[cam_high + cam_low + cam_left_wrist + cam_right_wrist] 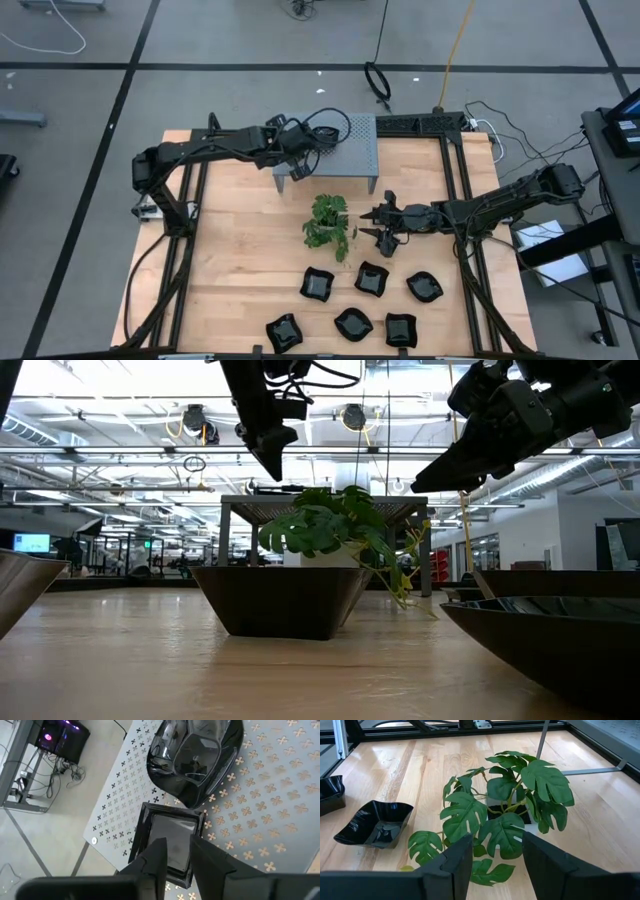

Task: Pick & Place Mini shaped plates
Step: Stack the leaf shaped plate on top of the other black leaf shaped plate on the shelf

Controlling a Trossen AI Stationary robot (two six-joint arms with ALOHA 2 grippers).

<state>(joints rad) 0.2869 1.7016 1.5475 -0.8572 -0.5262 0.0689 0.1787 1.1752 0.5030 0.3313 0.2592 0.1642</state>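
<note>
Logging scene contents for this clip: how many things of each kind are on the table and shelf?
Mini black plates on the table: 6
Mini black plates on the shelf: 2
Green plant: 1
Grey perforated shelf: 1
Total: 10

Both arms are dark, close to black all over, built of slim tubular links joined by chunkier rounded housings. The left arm (215, 145) carries loose black cable that loops up in a wide arc near its wrist, above the grey perforated shelf (345, 150). The right arm (500, 200) looks the same in build, with a bulkier blocky joint at its outer end and a cluster of angular black parts at the wrist. The left gripper (177, 857) has two matte black fingers, wedge-shaped with flat inner faces. The right gripper (492, 862) has the same wedge-shaped matte fingers with crisp edges.
</note>
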